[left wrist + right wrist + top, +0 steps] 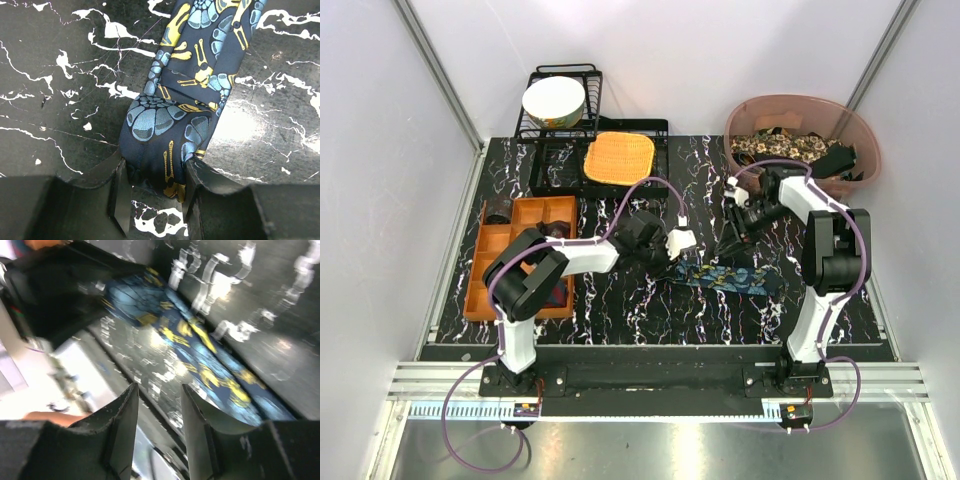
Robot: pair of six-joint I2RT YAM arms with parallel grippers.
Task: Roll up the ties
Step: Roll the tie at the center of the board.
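A dark blue tie (735, 278) with teal-yellow print lies flat across the middle of the black marble table. My left gripper (677, 254) is at its left end. In the left wrist view the tie (192, 75) runs away from me, and its bunched, folded end sits pinched between the fingers of my left gripper (155, 172). My right gripper (736, 236) hovers over the tie's middle, just behind it. In the blurred right wrist view my right gripper (160, 395) is open and empty, with the tie (200, 347) ahead of it.
A brown basket (865, 140) at the back right holds more ties. An orange compartment tray (495, 255) with dark rolled items stands at the left. A black dish rack (545, 135) with a bowl (554, 100) and an orange woven mat (618, 158) stands at the back.
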